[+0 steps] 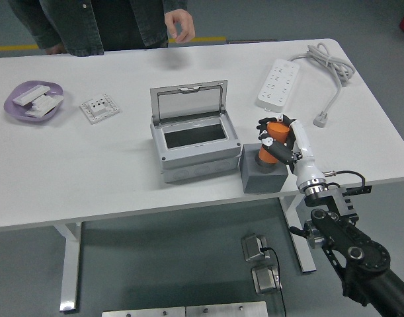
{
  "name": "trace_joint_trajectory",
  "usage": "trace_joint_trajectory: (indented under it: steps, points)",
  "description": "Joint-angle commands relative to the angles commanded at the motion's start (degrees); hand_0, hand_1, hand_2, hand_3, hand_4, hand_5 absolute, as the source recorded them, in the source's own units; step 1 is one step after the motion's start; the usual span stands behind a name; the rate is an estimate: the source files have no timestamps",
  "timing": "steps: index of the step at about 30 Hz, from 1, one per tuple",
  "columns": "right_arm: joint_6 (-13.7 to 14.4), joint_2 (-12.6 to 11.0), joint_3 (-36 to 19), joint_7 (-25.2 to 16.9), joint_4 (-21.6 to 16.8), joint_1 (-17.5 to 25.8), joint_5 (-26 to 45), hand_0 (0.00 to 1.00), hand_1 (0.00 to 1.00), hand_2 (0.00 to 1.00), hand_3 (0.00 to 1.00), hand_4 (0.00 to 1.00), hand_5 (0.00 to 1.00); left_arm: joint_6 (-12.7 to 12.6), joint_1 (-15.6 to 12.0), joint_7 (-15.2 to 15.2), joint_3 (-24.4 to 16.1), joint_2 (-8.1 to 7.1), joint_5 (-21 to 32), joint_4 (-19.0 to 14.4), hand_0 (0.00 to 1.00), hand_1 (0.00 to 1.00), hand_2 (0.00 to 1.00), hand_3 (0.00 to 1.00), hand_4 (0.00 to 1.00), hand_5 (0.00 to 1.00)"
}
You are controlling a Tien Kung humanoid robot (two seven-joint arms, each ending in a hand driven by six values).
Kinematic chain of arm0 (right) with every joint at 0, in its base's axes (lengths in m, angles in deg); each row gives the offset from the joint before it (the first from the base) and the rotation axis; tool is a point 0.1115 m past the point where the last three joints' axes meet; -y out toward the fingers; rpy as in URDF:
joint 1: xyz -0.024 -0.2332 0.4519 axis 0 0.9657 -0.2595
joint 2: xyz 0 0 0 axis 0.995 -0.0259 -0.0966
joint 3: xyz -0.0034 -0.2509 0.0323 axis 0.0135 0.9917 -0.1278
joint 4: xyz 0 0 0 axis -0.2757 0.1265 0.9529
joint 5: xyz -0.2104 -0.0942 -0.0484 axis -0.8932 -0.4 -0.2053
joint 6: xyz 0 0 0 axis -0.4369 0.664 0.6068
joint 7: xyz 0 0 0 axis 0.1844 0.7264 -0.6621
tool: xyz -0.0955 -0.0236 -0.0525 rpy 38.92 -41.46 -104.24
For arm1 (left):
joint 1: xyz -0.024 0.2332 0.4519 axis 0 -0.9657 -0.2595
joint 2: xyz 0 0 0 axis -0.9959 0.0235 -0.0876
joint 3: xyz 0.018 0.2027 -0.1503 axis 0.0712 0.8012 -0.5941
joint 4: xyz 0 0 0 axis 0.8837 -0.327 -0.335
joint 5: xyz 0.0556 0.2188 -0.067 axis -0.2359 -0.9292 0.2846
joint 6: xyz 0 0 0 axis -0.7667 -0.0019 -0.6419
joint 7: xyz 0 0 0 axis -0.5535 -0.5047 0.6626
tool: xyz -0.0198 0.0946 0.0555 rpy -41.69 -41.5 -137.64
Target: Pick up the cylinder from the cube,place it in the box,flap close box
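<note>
orange cylinder point(274, 133) gripped by the right hand point(279, 140), just above the grey cube point(262, 174)

the fingers are wrapped round its sides. it looks rigid, smooth and probably light, so a side grip is likely best, though it could slip. the open grey box point(194, 140) sits just left of the cube, its lid point(190, 102) tilted up at the back, so nothing is blocking the way in. a power strip point(279, 82), a wall socket plate point(99, 107) and a purple dish point(34, 100) are well apart. a person's hand point(180, 24) is seen at the far edge.
</note>
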Motion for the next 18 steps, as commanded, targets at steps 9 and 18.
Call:
trace_joint_trajectory:
  steps: [9, 18]
  points:
    - [2.06, -0.43, 6.87, 6.38, -0.52, -9.66, -11.46, 0.357, 0.404, 0.508, 0.363, 0.002, 0.002, -0.23, 0.18, 0.38, -0.58, -0.33, -0.68, 0.00, 0.636, 0.541, 0.538, 0.620, 0.591, 0.127]
    - [2.20, 1.10, 16.03, 10.85, 4.58, -20.87, -25.97, 0.022, 0.225, 0.514, 0.356, 0.002, 0.002, -0.44, 0.41, 0.82, -0.89, -1.02, -1.27, 0.00, 0.636, 0.540, 0.538, 0.620, 0.592, 0.129]
